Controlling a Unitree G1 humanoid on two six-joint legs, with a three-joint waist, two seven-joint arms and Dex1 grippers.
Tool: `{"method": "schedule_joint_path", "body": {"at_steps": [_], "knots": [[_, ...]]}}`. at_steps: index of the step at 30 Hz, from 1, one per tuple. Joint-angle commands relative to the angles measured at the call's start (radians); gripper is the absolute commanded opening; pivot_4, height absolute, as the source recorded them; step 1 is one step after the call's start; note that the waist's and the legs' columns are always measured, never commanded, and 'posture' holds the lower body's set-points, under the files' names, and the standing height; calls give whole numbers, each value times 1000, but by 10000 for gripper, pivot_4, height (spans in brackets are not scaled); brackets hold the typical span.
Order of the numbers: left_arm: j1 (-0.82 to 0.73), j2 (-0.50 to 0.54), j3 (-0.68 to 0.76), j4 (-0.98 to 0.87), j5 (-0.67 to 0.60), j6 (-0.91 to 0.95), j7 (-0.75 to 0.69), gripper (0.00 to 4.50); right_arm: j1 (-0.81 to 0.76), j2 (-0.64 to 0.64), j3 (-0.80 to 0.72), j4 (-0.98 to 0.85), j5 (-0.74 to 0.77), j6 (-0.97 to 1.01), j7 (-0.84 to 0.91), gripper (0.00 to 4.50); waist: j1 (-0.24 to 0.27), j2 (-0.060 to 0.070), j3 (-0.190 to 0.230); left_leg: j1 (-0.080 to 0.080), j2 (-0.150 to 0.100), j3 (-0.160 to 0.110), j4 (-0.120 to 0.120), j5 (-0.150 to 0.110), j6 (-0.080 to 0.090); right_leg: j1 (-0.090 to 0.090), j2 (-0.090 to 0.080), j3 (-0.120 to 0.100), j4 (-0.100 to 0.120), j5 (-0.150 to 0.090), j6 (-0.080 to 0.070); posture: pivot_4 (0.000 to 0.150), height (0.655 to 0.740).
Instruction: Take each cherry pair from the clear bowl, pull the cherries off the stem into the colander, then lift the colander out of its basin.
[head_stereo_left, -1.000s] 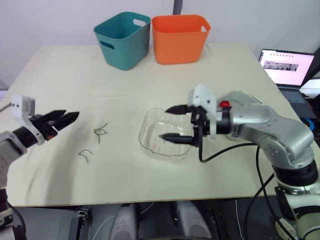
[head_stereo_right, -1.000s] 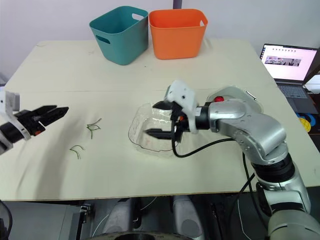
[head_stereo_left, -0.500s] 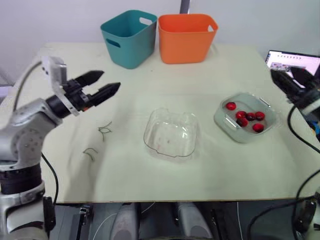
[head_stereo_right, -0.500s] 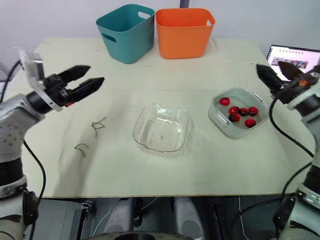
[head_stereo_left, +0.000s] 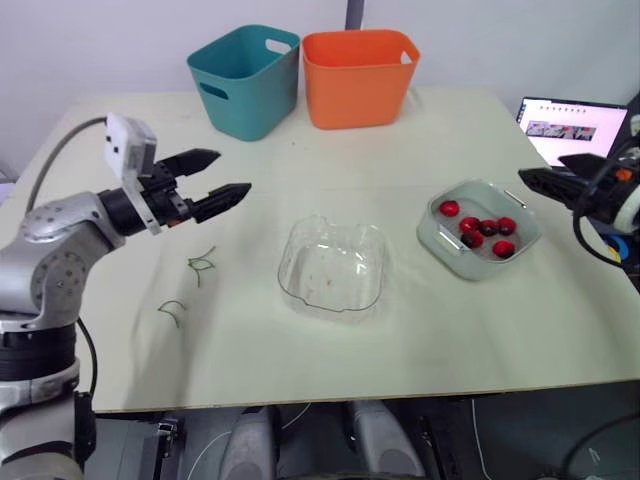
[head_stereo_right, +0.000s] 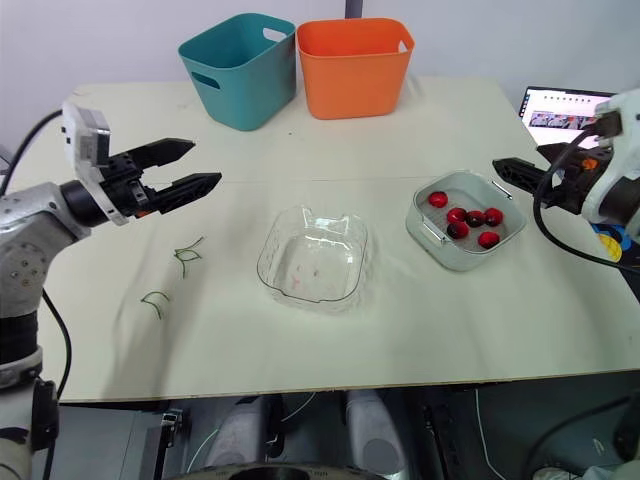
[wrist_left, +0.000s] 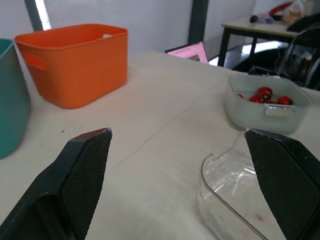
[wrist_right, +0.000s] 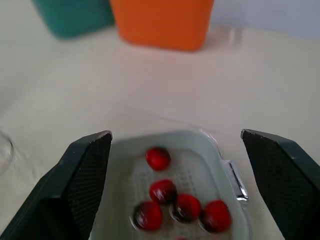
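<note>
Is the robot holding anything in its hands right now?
No, nothing is held. The left hand is open above the table, and the right hand is open near the colander, touching nothing.

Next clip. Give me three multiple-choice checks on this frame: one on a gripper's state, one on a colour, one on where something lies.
1. The left gripper is:
A. shut, empty
B. wide open, empty
C. shut on a cloth

2. The teal bin has a neighbour coloured:
A. orange
B. yellow
C. white

3. The cherries lie:
A. in the teal bin
B. in the left gripper
C. in the colander

Answers:
1. B: its two black fingers stand far apart with nothing between them.
2. A: the orange bin stands right beside it at the back of the table.
3. C: the red fruit sits inside the pale colander on the robot's right.
</note>
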Motion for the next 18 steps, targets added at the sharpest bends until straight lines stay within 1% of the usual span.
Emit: {"method": "schedule_joint_path", "body": {"at_steps": [1,5,8,11,13,16,18], "knots": [[-41,66,-13,-76,-33,25,-79,44813,-103,-74,113,-15,8,54,120,45000,-1,0,0,0,0,0,0,0,0,0,0,0,0,0,0,1500,7400],[-54,80,-70,-164,-67,66,-111,44813,-263,-58,290,-54,29,252,151,45000,-2,0,0,0,0,3,0,0,0,-1,-2,1,0,0,0,1500,7400],[-55,74,-105,-227,-93,93,-117,44813,-330,-42,402,-84,19,351,167,45000,0,0,0,-2,0,3,-1,0,0,-3,-3,1,-1,0,0,1500,7400],[-41,58,-155,-278,-85,93,-110,44813,-366,-3,537,-80,-52,357,166,45000,1,0,0,-7,-1,3,0,0,0,-6,-3,0,-1,1,-1,1500,7400],[-13,51,-171,-313,-94,97,-110,44813,-399,19,599,-47,-102,353,160,45000,1,0,0,-9,-1,4,2,0,0,-8,-3,1,0,1,-1,1500,7400],[10,33,-164,-354,-119,106,-85,44813,-429,26,642,-27,-137,346,185,45000,1,0,0,-15,-2,4,4,0,0,-15,-4,1,2,1,-1,1500,7400],[16,21,-159,-373,-131,111,-63,44813,-437,31,657,-21,-151,343,201,45000,3,0,0,-17,-2,5,4,0,0,-17,-3,2,4,1,0,1500,7400]]}}
